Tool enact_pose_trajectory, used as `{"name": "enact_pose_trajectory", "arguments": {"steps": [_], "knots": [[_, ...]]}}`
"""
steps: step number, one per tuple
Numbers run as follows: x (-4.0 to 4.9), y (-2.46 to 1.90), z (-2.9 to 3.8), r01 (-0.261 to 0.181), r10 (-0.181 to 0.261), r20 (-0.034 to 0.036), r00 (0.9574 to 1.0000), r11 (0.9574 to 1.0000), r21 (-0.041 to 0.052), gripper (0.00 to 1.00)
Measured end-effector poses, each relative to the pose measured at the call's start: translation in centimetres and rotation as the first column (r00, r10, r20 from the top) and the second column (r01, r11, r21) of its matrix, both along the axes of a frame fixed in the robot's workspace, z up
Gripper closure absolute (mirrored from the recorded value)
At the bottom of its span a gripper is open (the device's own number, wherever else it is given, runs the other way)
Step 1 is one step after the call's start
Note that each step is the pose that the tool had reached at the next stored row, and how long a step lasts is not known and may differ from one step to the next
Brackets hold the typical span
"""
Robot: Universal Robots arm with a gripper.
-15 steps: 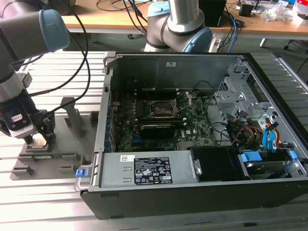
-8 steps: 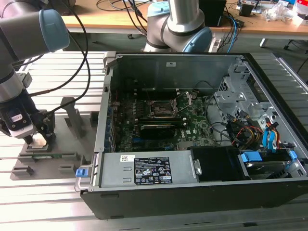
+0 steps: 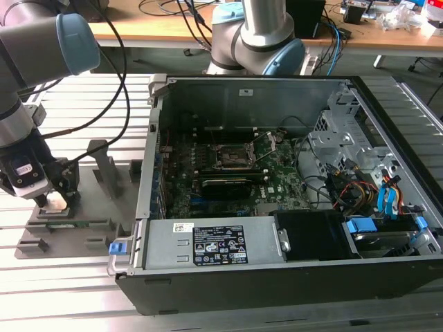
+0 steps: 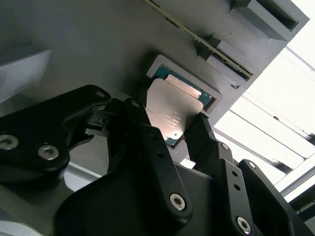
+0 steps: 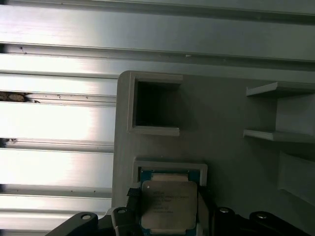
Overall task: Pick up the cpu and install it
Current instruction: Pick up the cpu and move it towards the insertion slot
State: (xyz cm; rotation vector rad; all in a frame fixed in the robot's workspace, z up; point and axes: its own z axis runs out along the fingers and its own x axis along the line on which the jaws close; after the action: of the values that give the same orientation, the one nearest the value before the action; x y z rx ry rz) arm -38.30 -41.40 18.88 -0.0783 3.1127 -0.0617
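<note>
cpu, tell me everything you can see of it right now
The cpu is a small flat square chip: a pale silver metal lid with faint print, on a green board that shows as a thin border. It lies lid up in a raised-rim pocket of the grey fixture tray, which rests on the slatted metal table. The gripper straddles it, low over the tray; whether it grips the chip cannot be told.
</note>
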Motion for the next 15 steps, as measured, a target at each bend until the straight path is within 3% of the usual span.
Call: {"name": "enact_pose_trajectory", "arguments": {"steps": [5, 9, 15], "knots": [[0.00, 0.00, 0.52, 0.000, 0.000, 0.0000, 1.0000, 1.0000, 0.0000, 0.45], [0.00, 0.00, 1.62, 0.000, 0.000, -0.0001, 1.0000, 1.0000, -0.0001, 0.45], [0.00, 0.00, 2.55, 0.000, 0.000, 0.0000, 1.0000, 1.0000, 0.0000, 0.45]]}}
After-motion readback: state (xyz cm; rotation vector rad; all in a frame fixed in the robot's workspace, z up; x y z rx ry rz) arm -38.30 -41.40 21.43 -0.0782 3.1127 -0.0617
